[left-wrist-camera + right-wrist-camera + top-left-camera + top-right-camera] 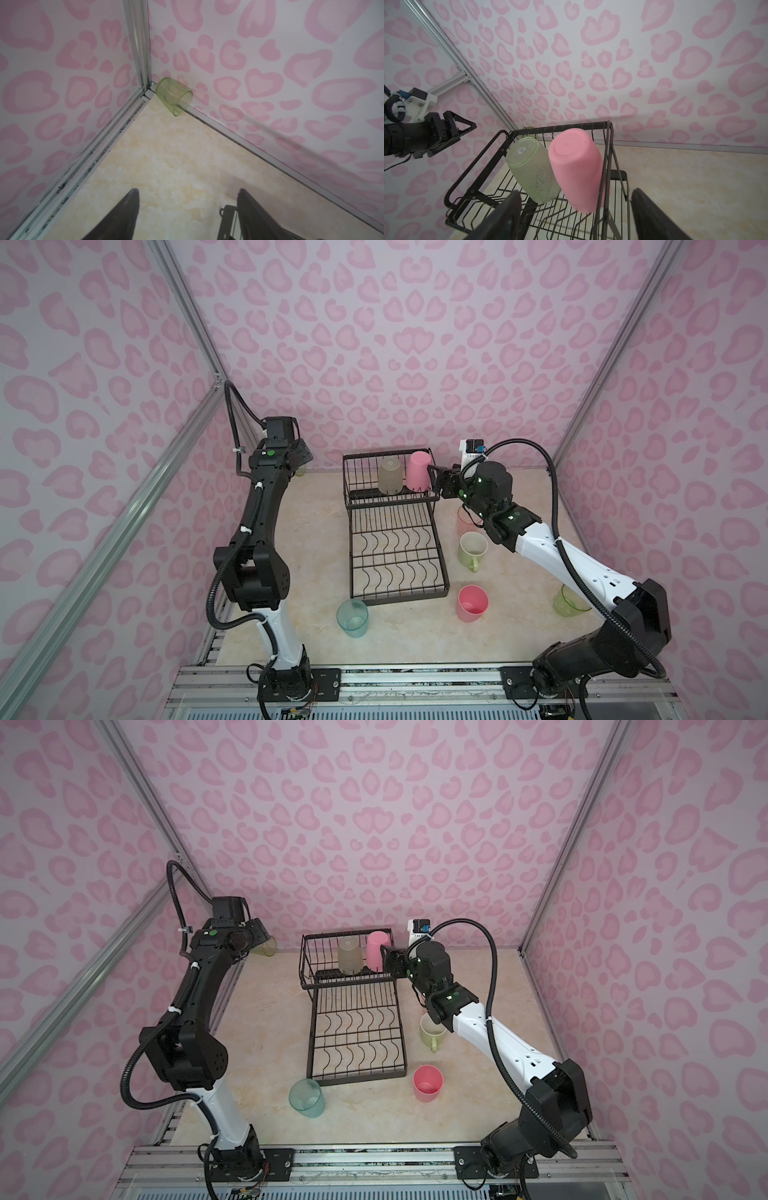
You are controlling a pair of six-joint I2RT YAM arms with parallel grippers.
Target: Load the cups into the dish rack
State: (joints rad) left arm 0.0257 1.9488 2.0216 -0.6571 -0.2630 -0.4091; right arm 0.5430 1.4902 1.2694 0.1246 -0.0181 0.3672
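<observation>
The right gripper (434, 480) is released, jaws spread wide at the right wall of the dish rack's (399, 600) raised basket. Just inside stands the inverted pink cup (417, 470), apparently untouched, with the frosted cup (390, 475) beside it: two loaded. At far left the left gripper (188, 191) gapes empty, and the tipped yellow-green cup (174, 96) lies apart in the corner. Left on the table (299, 531): teal cup (352, 618), second pink cup (471, 603), green mug (473, 549), pink-orange cup (464, 520), upright yellow-green cup (567, 602).
</observation>
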